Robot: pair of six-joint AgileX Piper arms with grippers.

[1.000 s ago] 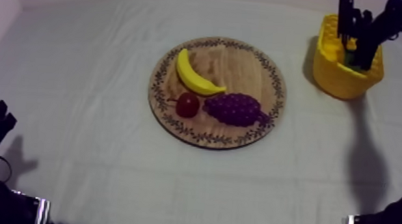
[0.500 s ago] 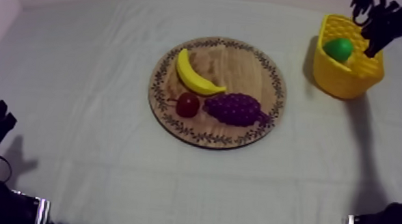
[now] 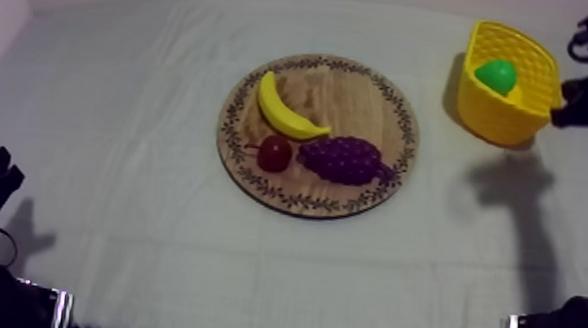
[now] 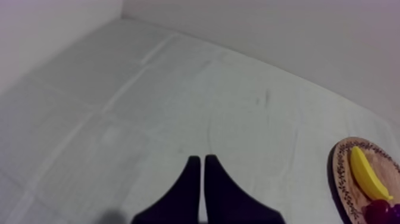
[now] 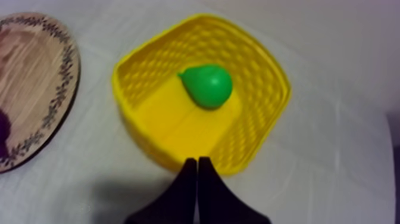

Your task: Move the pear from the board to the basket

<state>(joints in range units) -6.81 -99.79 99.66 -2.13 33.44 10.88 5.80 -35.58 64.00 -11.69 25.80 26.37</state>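
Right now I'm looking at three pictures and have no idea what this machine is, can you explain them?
This is a robot with two arms, one at each side of a cloth-covered table. One picture looks down from above; the other two come from cameras on the arms' wrists. The black wedge in each wrist picture is that arm's claw: the left claw and right claw are both shut, holding nothing. A round wooden board carries a banana, a bunch of grapes and a small red fruit. A green pear lies inside the yellow basket, in front of the right claw.

The wooden board (image 5: 36, 77) is cut off at the edge.
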